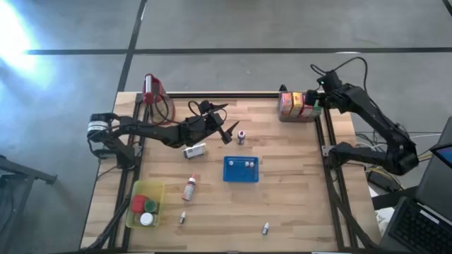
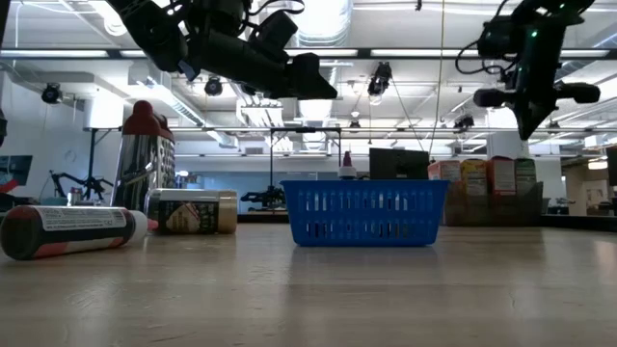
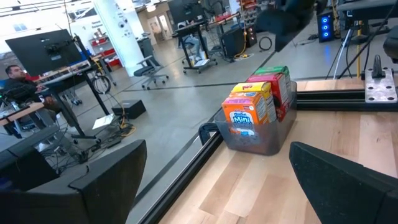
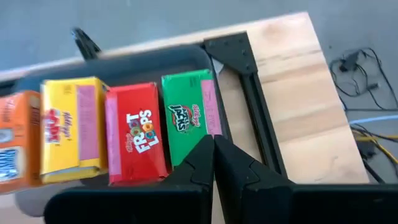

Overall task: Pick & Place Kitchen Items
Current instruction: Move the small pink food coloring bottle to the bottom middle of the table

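Note:
Several cartons, orange, yellow, red and green, stand upright side by side in a clear bin at the table's far right corner. My right gripper is shut and hangs just above the bin beside the green carton, clear of it in the low view. My left gripper is open and level above the table's middle, with nothing between its fingers. Below it lie a small tin on its side and a tiny bottle standing upright.
A blue perforated tray sits mid-table with tiny bottles in it. A red-and-white bottle lies near it. A yellow tub with lids stands near left; a red-topped grater far left. Small bottles stand near the front.

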You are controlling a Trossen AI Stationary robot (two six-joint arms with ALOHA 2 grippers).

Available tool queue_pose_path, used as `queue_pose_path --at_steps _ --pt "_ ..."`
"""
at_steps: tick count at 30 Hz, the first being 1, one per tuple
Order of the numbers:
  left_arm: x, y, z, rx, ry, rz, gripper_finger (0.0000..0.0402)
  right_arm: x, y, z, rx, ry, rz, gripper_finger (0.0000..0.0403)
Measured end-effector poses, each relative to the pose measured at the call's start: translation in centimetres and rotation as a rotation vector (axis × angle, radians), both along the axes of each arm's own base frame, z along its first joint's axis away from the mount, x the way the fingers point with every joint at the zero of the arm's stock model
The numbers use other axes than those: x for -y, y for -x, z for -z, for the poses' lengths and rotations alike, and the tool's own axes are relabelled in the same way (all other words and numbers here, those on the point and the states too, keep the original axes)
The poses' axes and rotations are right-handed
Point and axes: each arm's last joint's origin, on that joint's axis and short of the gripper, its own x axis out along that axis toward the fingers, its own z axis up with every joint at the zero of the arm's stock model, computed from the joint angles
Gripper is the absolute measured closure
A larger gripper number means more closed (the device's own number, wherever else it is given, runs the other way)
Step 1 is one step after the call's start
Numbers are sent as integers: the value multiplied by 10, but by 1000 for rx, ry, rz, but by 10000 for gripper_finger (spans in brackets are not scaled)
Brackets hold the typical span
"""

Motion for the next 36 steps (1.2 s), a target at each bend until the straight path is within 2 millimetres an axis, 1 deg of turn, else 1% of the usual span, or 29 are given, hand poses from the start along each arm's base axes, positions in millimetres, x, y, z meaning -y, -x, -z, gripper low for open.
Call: queue_pose_path --at_steps 8,14,17,21,29,36 --pt "0 0 0 1 0 0 2 -28 2 -22 74 134 -123 394" --pt "0 0 0 2 0 0 2 -47 -4 -29 127 157 -304 394" --pt "0 0 0 2 0 0 2 -55 -6 -32 143 174 -364 394" --pt "0 0 0 3 1 1 2 -63 -7 -36 157 217 -439 394" --pt "0 0 1 -4 11 1 2 -77 -5 -52 183 377 -601 394" --pt "0 0 2 -9 14 1 2 -83 -6 -64 249 499 -790 394"
